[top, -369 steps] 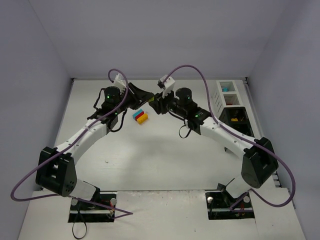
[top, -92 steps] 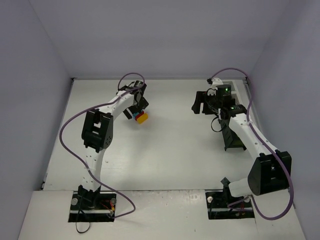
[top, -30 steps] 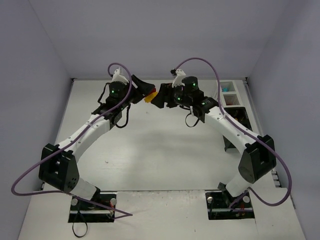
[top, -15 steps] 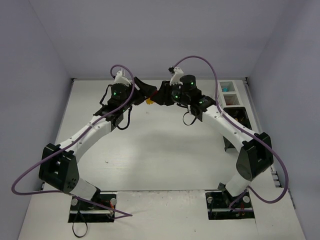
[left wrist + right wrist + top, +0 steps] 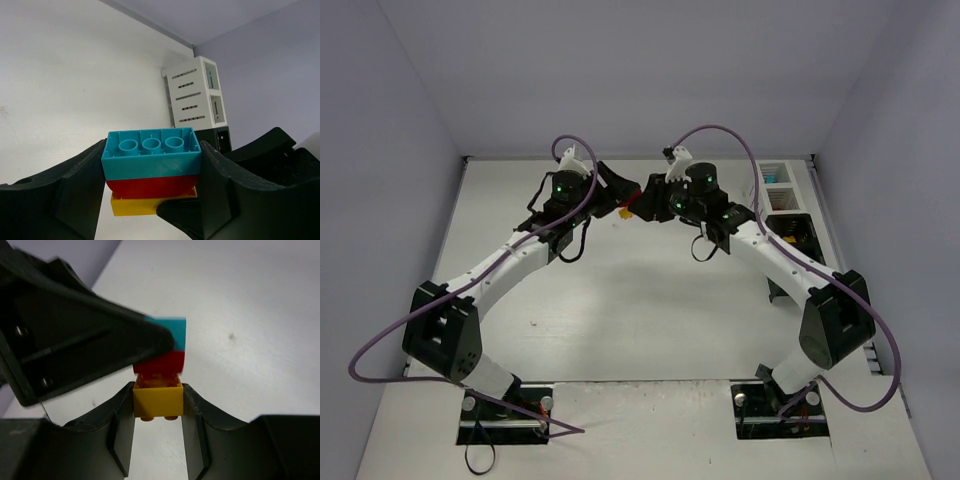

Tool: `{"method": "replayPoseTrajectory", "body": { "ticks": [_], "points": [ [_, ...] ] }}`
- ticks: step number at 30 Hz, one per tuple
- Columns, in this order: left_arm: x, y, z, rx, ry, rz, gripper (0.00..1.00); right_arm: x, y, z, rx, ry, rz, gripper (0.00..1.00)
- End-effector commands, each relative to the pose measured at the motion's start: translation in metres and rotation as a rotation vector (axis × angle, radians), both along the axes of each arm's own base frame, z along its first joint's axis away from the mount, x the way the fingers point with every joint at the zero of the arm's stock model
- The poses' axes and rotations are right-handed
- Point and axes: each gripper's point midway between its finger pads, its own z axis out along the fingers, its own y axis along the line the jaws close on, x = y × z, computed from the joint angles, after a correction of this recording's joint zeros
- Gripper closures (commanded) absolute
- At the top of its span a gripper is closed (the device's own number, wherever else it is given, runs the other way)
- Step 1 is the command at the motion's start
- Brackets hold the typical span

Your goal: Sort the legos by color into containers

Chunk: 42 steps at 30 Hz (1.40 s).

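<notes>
A stack of three legos is held in the air between my two grippers: a cyan brick (image 5: 151,152) on a red brick (image 5: 152,185) on a yellow brick (image 5: 131,205). My left gripper (image 5: 151,167) is shut on the cyan and red bricks. My right gripper (image 5: 157,402) is shut on the yellow brick (image 5: 157,400), below the red (image 5: 160,362) and cyan (image 5: 176,332) ones. In the top view the grippers (image 5: 620,190) (image 5: 642,200) meet at the back middle of the table, with only a bit of red and yellow (image 5: 628,209) showing.
The containers stand in a row at the right edge: white slatted bins (image 5: 775,185) (image 5: 195,95) holding cyan and red pieces, then black bins (image 5: 790,235) (image 5: 217,137). Purple cables arch over both arms. Walls close the table on three sides.
Both grippers are still together at the back middle and have barely moved. The stack stays held between them, now more hidden in the top view.
</notes>
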Motion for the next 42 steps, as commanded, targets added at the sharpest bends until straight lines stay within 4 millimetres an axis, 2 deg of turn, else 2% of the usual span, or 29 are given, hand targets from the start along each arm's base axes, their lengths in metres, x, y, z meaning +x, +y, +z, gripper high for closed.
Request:
{"method": "replayPoseTrajectory", "body": {
  "ticks": [1,9,11,12,13,14,15,16,17,19,20,21,23,27,30,35,41,42],
  "points": [
    [0.019,0.011,0.051,-0.073,-0.14,0.077,1.0,-0.014,-0.02,-0.006,-0.062,-0.016,0.003,1.0],
    [0.036,0.012,0.047,-0.059,-0.142,0.095,1.0,-0.02,-0.059,-0.025,-0.185,0.014,-0.039,1.0],
    [0.037,0.011,0.046,-0.051,-0.143,0.087,1.0,-0.009,-0.089,-0.023,-0.233,0.006,-0.139,1.0],
    [0.037,0.01,0.046,-0.038,-0.151,0.077,1.0,-0.009,-0.107,-0.029,-0.272,0.032,-0.188,1.0],
    [0.034,0.007,0.044,-0.029,-0.153,0.054,1.0,-0.001,-0.133,-0.024,-0.311,0.019,-0.293,1.0],
    [0.03,0.008,0.043,-0.012,-0.153,0.045,1.0,0.009,-0.167,-0.024,-0.332,0.03,-0.39,1.0],
    [0.027,0.009,0.034,0.019,-0.146,0.035,1.0,0.008,-0.191,-0.021,-0.35,0.038,-0.454,1.0],
    [0.021,0.009,0.034,0.027,-0.15,0.016,1.0,0.012,-0.215,-0.02,-0.368,0.042,-0.526,1.0],
    [0.017,0.011,0.029,0.053,-0.148,0.004,1.0,0.016,-0.252,-0.02,-0.374,0.063,-0.622,1.0],
    [0.008,0.013,0.018,0.086,-0.132,-0.012,1.0,0.014,-0.287,-0.015,-0.386,0.067,-0.719,1.0],
    [0.001,0.015,0.019,0.097,-0.132,-0.027,1.0,0.013,-0.315,-0.014,-0.411,0.075,-0.805,1.0],
    [-0.003,0.016,0.017,0.122,-0.137,-0.038,1.0,0.01,-0.32,-0.012,-0.428,0.077,-0.823,1.0],
    [-0.013,0.021,0.013,0.164,-0.126,-0.058,1.0,0.004,-0.358,-0.013,-0.478,0.105,-0.95,1.0],
    [-0.028,0.024,0.014,0.203,-0.124,-0.08,1.0,-0.002,-0.386,-0.013,-0.481,0.128,-1.054,1.0],
    [-0.036,0.027,0.018,0.224,-0.138,-0.091,1.0,0.002,-0.396,-0.02,-0.48,0.158,-1.084,1.0],
    [-0.04,0.027,0.019,0.237,-0.145,-0.099,1.0,0.011,-0.401,-0.035,-0.47,0.212,-1.1,1.0],
    [-0.042,0.023,0.022,0.223,-0.151,-0.122,1.0,0.023,-0.398,-0.069,-0.473,0.3,-1.079,1.0],
    [-0.042,0.022,0.024,0.219,-0.154,-0.123,1.0,0.023,-0.398,-0.072,-0.472,0.306,-1.08,0.95]
  ]
}}
